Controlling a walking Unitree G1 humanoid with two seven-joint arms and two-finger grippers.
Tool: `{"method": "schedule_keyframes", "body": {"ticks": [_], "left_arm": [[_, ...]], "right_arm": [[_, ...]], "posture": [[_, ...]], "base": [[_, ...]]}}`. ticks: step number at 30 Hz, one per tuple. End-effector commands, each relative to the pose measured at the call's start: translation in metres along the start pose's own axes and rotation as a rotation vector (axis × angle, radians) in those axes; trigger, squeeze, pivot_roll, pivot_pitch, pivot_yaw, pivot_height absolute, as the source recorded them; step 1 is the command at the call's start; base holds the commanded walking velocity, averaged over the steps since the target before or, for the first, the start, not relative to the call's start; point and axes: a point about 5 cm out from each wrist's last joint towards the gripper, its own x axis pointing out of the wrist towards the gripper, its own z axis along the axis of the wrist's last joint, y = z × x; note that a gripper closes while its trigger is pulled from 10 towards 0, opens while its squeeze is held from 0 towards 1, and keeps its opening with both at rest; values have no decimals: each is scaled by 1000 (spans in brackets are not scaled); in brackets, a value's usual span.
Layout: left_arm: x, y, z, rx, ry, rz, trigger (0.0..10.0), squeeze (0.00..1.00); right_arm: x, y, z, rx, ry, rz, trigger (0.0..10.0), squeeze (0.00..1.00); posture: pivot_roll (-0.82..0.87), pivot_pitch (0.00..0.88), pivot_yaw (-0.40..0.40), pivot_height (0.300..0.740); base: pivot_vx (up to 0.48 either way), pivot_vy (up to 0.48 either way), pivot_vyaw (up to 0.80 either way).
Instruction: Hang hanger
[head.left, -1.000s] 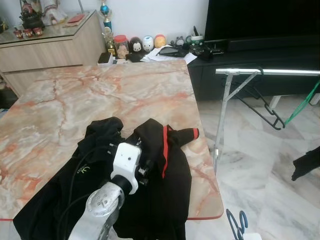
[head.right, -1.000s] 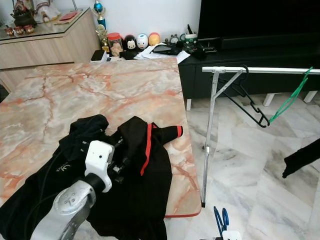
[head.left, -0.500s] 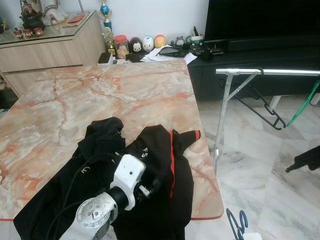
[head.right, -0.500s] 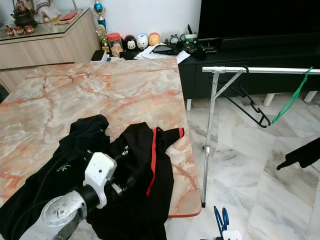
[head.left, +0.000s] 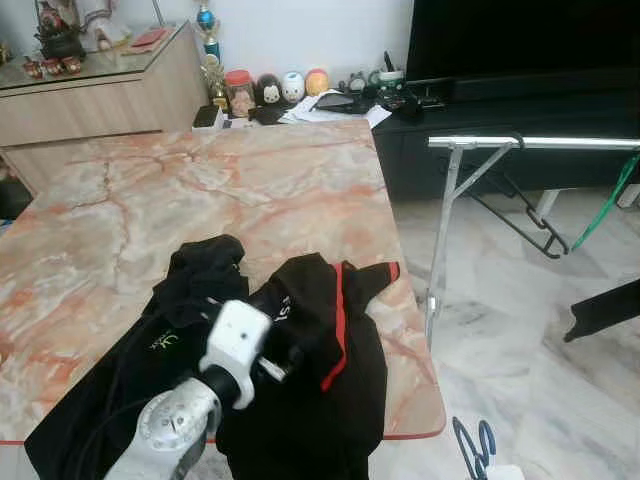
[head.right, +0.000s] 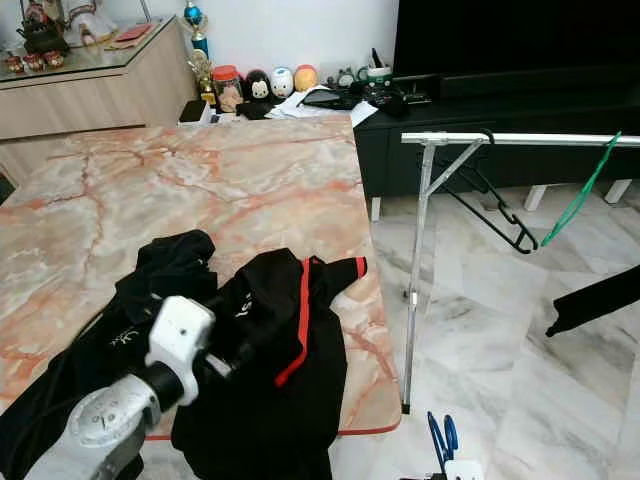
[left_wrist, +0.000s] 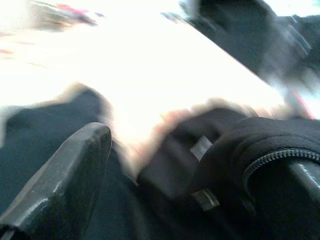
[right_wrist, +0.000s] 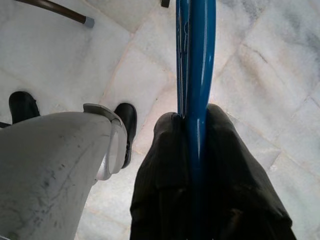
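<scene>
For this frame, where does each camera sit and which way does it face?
Left eye and right eye views: head, facing forward and down at the marble table, black jacket and clothes rack; left arm shows.
Left wrist view: along the left gripper into the jacket, blurred.
Right wrist view: down along the right gripper, shut on a blue hanger, to the floor.
Shared: eye views and left wrist see the jacket.

The left gripper now sits further back toward the robot over the black jacket, whose red-striped part lies bunched lower on the marble table than a second ago. The dark shape at the right edge has risen and stretched out.
</scene>
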Motion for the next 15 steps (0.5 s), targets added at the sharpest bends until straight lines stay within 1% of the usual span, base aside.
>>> {"method": "schedule_keyframes", "body": {"ticks": [1, 3, 4, 5, 6, 8, 9, 10, 11, 12, 14, 15], "left_arm": [[1, 9, 4, -17, -29, 71, 10000, 1000], [1, 9, 4, -17, -29, 71, 10000, 1000], [1, 4, 4, -3, -23, 22, 10000, 1000], [1, 4, 4, -3, -23, 22, 10000, 1000], [-3, -11, 0, 53, 10, -140, 10000, 1000], [-3, -11, 0, 53, 10, -140, 10000, 1000], [-5, -17, -2, 71, 25, -201, 10000, 1000], [-5, -17, -2, 71, 25, -201, 10000, 1000], [-9, -22, -4, 94, 46, -289, 10000, 0], [-16, -25, -7, 125, 84, -389, 10000, 0], [-16, -25, -7, 125, 84, -389, 10000, 0], [-22, -25, -9, 150, 117, -454, 10000, 0]], "right_arm": [[0, 1, 0, -1, 0, 2, 10000, 0], [0, 1, 0, -1, 0, 2, 10000, 0], [0, 1, 0, -2, 0, 2, 10000, 0], [0, 1, 0, -2, 0, 2, 10000, 0], [0, 1, 0, -4, 0, 2, 10000, 0], [0, 1, 0, -4, 0, 2, 10000, 0], [0, 1, 0, -4, 0, 2, 10000, 0], [0, 1, 0, -4, 0, 2, 10000, 0], [0, 1, 0, -4, 0, 3, 10000, 0], [0, 1, 0, -5, 0, 4, 10000, 0], [0, 1, 0, -5, 0, 4, 10000, 0], [0, 1, 1, -5, 0, 6, 10000, 0]], "posture": [[-70, 0, 63, 732], [-70, 0, 63, 732], [-68, 0, 62, 732], [-68, 0, 62, 732], [-68, 0, 63, 732], [-68, 0, 63, 732], [-68, 0, 63, 732], [-68, 0, 63, 732], [-67, 0, 63, 732], [-66, 0, 62, 732], [-66, 0, 62, 732], [-64, 0, 61, 732]], "base": [[0, 0, 0], [0, 0, 0], [0, 0, 0], [0, 0, 0], [0, 0, 0], [0, 0, 0], [0, 0, 0], [0, 0, 0], [0, 0, 0], [0, 0, 0], [0, 0, 0], [0, 0, 0]]}}
